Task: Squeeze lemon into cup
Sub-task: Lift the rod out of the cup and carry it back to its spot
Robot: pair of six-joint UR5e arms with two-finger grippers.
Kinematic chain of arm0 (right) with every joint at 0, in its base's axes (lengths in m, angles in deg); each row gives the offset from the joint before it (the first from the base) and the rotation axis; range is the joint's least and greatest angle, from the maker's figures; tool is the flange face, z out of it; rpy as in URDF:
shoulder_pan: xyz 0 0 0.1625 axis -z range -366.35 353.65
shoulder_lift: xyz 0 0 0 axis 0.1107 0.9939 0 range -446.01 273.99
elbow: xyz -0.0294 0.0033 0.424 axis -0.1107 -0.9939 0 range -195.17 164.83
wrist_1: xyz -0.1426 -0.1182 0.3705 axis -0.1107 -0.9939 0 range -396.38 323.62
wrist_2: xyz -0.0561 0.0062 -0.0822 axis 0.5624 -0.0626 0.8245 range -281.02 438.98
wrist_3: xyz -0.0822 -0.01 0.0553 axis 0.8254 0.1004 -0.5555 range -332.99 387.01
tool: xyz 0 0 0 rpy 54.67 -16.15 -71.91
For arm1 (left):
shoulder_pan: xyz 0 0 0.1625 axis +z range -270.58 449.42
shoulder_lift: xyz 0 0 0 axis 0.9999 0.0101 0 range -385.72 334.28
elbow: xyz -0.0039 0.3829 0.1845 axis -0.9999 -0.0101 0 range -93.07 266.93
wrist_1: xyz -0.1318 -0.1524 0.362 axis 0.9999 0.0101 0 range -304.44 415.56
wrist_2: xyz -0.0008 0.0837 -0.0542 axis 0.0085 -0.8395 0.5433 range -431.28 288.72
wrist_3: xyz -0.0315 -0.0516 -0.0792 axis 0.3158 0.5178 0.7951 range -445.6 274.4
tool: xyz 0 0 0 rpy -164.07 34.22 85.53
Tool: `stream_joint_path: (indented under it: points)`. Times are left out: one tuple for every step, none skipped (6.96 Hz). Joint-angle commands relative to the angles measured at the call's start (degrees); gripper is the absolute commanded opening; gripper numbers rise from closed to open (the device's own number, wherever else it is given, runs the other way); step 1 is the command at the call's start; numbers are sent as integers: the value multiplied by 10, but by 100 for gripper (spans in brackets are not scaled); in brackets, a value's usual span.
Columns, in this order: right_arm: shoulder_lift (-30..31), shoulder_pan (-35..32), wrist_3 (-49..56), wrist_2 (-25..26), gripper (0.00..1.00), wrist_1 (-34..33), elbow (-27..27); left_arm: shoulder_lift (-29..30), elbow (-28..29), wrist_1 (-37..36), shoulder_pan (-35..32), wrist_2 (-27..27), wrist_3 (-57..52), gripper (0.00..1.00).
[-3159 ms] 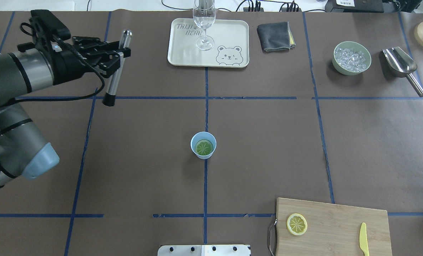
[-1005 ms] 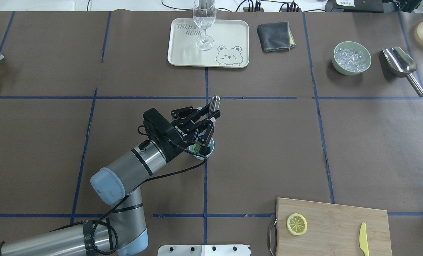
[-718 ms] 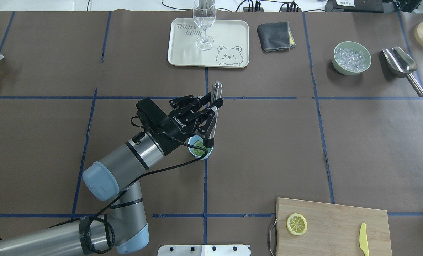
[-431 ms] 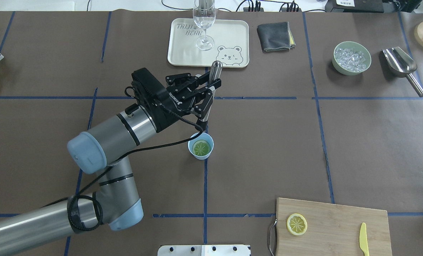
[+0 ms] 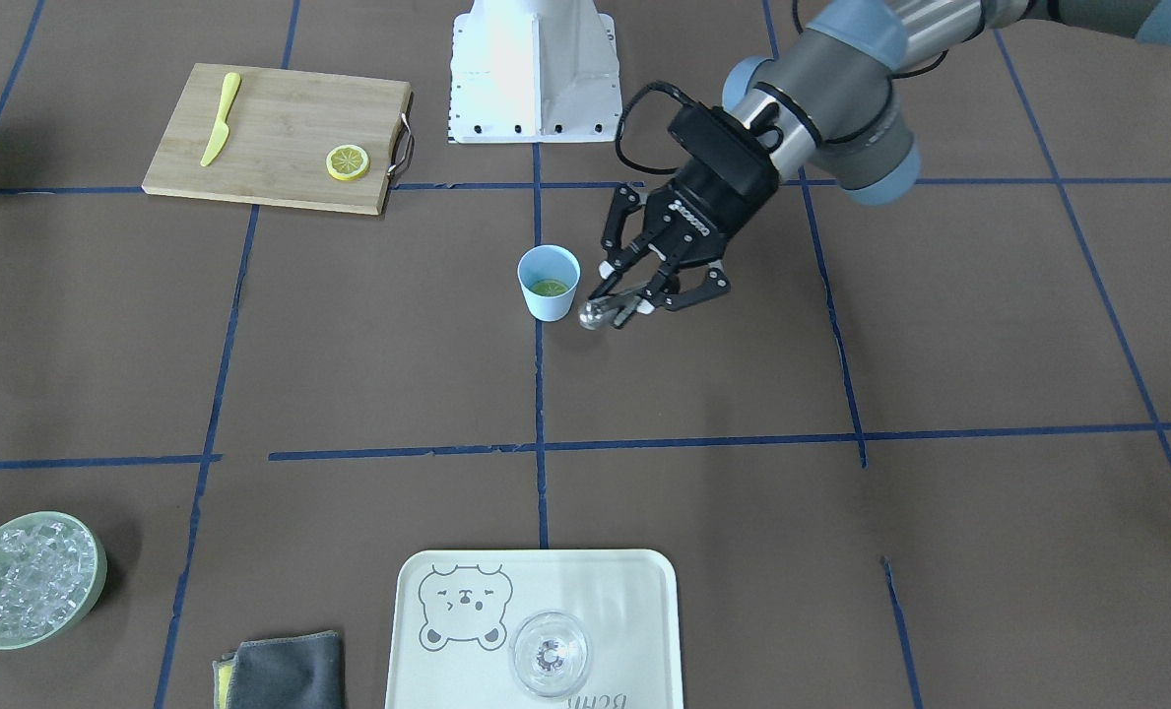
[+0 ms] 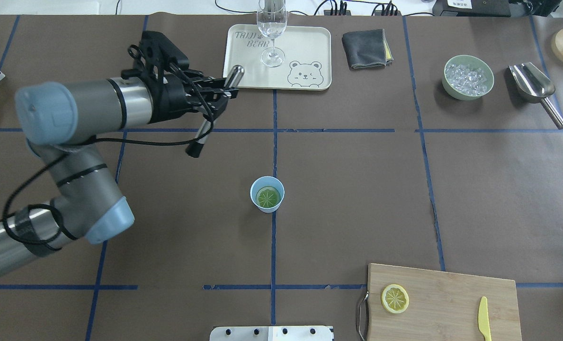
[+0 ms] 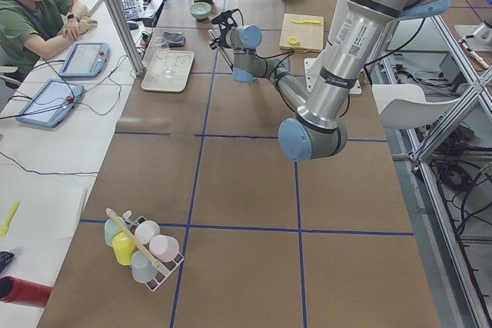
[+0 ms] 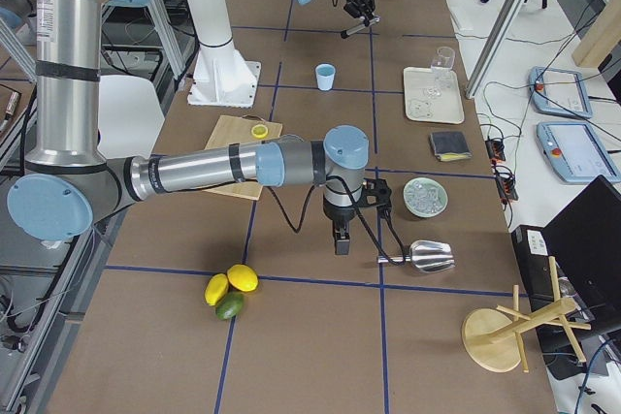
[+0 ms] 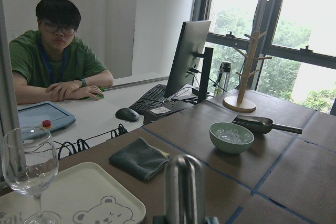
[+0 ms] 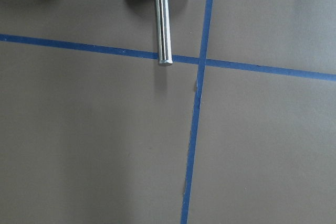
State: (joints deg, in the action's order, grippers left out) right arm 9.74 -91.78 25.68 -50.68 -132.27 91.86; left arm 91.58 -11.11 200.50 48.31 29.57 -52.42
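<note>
The pale-blue cup (image 6: 263, 182) stands at the table's centre with a lemon slice (image 6: 268, 197) lying flat in it, looking greenish. My left gripper (image 6: 217, 97) is shut on a metal rod (image 6: 204, 130) and holds it in the air, back left of the cup in the overhead view. The front-facing view shows the left gripper (image 5: 644, 290) close beside the cup (image 5: 549, 307). A second lemon slice (image 6: 395, 298) lies on the cutting board (image 6: 451, 293). My right gripper (image 8: 340, 237) hangs near the scoop; it is open.
A tray (image 6: 309, 47) with a clear glass (image 6: 272, 28) is at the back centre, beside a grey cloth (image 6: 365, 48). A green bowl of ice (image 6: 468, 76) and a metal scoop (image 6: 532, 85) are back right. A yellow knife (image 6: 484, 318) lies on the board.
My left gripper lifted the rod out of the cup and swung up and away to the back left. The cup sits slightly left of where it first stood.
</note>
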Motion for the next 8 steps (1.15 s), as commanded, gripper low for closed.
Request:
stream_joint_path:
  points:
    - [3,0,0,0,100,0,-2,-82,-71,-194,-65,127,4,0]
    - [2,0,0,-1,100,1,-3,-173,-76,-193,-65,127,18,0]
    - [2,0,0,-1,100,1,-2,-216,-75,-192,-66,126,91,0]
    - [2,0,0,-1,100,1,-2,-225,-59,-191,-66,119,161,0]
    - [1,0,0,-1,100,1,-2,-235,-45,-191,-65,89,168,0]
    - [0,-1,0,-1,100,1,-1,-237,-26,-191,-65,78,170,0]
    - [-1,-1,0,-1,100,1,-1,-237,-3,-189,-63,65,173,0]
    - [-1,-1,-1,-1,100,1,0,-231,16,-188,-59,44,173,0]
